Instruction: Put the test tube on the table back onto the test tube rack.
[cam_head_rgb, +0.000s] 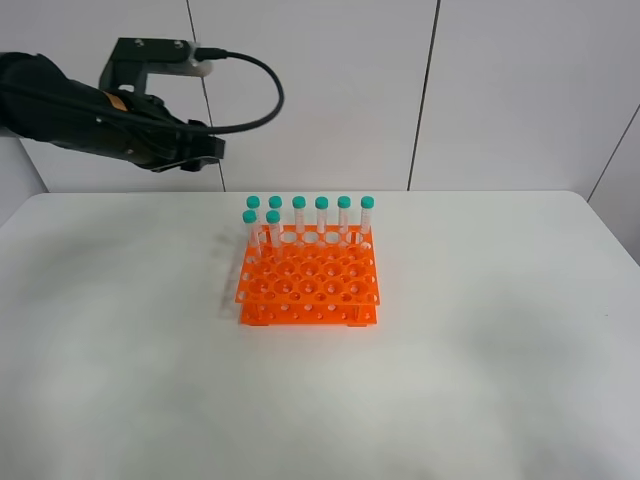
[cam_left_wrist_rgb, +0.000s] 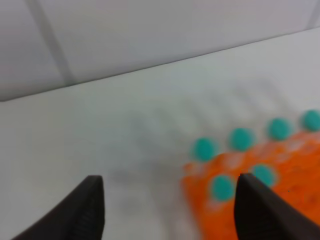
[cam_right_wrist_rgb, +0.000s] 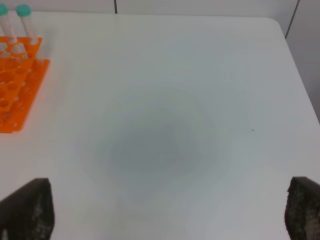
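The orange test tube rack (cam_head_rgb: 310, 285) stands at the middle of the white table (cam_head_rgb: 480, 380). Several test tubes (cam_head_rgb: 321, 215) with teal caps stand upright in its two far rows. No tube lies on the table in any view. My left gripper (cam_head_rgb: 205, 150) hangs high above the table's far left, apart from the rack. In the left wrist view the left gripper (cam_left_wrist_rgb: 170, 181) is open and empty, with blurred caps (cam_left_wrist_rgb: 241, 139) and the rack (cam_left_wrist_rgb: 300, 170) beyond it. My right gripper (cam_right_wrist_rgb: 170, 182) is open wide over bare table, with the rack (cam_right_wrist_rgb: 15, 85) off to one side.
A pale panelled wall (cam_head_rgb: 330, 90) rises behind the table's far edge. A black cable (cam_head_rgb: 265, 95) loops from the left wrist camera mount. The table's right edge (cam_right_wrist_rgb: 300, 75) shows in the right wrist view.
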